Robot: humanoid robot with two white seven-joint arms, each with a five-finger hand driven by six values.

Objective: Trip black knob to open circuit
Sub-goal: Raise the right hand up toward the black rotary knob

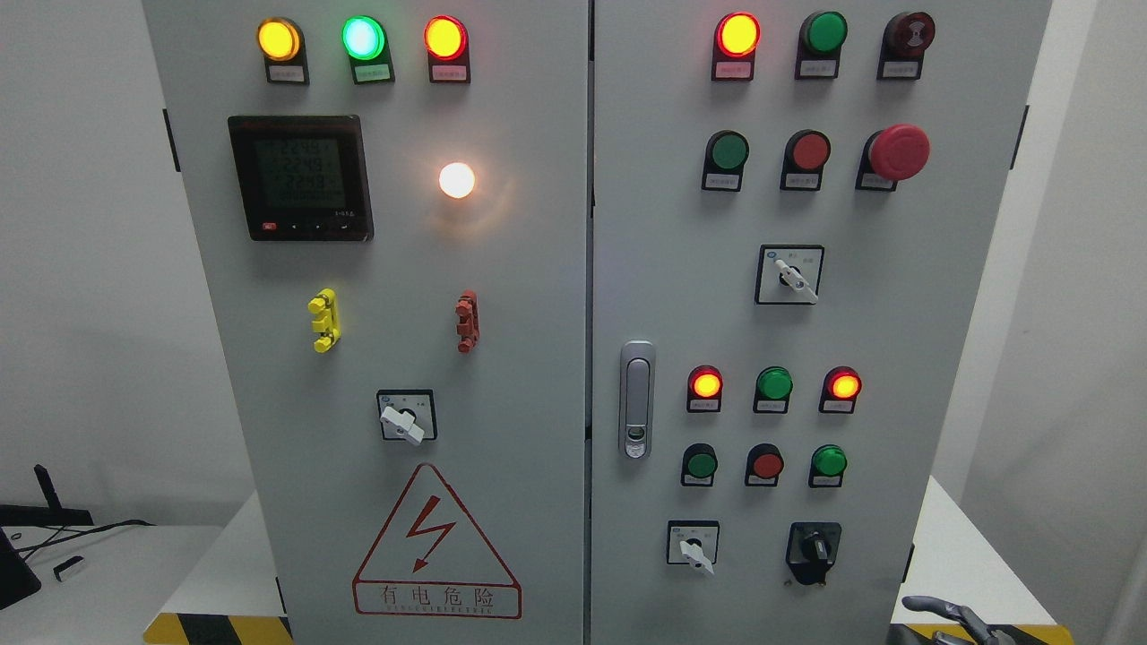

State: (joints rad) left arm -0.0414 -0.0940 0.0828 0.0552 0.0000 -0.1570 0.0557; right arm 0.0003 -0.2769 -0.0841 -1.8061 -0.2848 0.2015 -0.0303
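So the black knob (814, 546) sat at the lower right of the frame, on the right-hand door of the grey cabinet (502, 269), bottom row, just right of a white selector switch (694, 546). Nothing was touching it.

The right hand (954, 620) only peeked in at the very bottom right corner, dark grey fingers barely showing above the frame edge. It was lower than the knob and off to its right, near but clearly apart from it. Couldn't tell whether the fingers were spread or curled, too little of the hand was in shot. It didn't look like it was holding anything though.

Above the knob there was a row of three small buttons, green, red, green, and above those three lamps with the outer two glowing red-orange. The big red mushroom button (899, 152) was up in the upper right. The door latch (637, 399) sat left of the lamps, near the middle seam. A red lightning warning triangle (436, 546) was at the bottom of the left door.
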